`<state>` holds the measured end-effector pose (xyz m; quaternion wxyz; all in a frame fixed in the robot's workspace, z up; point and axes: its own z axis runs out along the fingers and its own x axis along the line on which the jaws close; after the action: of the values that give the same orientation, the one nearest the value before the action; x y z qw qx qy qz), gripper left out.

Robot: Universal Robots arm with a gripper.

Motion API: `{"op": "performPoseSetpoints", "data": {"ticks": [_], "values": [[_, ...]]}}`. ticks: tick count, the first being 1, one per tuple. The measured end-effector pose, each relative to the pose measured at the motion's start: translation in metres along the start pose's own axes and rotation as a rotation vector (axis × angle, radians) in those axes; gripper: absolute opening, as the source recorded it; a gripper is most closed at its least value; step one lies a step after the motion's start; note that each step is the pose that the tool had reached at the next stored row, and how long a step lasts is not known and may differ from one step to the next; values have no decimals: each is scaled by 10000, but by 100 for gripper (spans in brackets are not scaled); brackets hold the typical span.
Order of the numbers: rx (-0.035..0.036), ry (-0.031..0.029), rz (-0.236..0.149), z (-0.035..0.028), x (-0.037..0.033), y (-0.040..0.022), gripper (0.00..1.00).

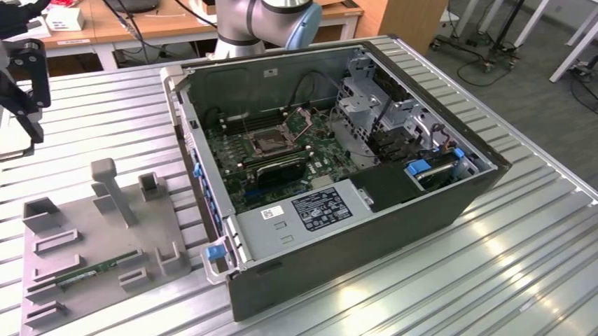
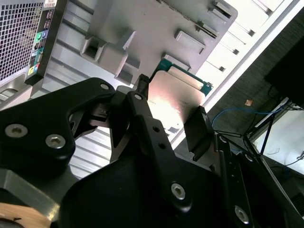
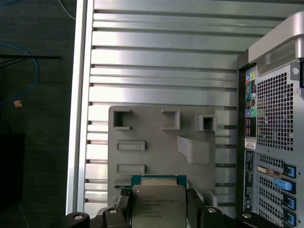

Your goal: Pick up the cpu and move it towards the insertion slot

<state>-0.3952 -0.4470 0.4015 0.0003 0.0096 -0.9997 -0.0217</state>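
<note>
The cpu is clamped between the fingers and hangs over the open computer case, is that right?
Not quite. The cpu is clamped between the fingers, but it hangs over the grey fixture plate on the slatted table, not over the computer case, which stands off to one side. The first wrist view shows this.

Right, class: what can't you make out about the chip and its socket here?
- Silver-grey square cpu: one edge, first wrist view, cut off by the picture's border.
- Its two gripped sides, both wrist views, covered by the black fingers.
- Silvery square insertion slot: its contacts, exterior view, too small to tell.
</note>
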Motion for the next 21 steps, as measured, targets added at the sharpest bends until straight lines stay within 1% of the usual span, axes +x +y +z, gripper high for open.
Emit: {"op": "performPoseSetpoints", "data": {"ticks": [9, 17, 21], "values": [[0, 1, -1, 0, -10, 0, 55], [0, 0, 0, 1, -73, -2, 55], [0, 0, 0, 1, -115, -3, 55]]}}
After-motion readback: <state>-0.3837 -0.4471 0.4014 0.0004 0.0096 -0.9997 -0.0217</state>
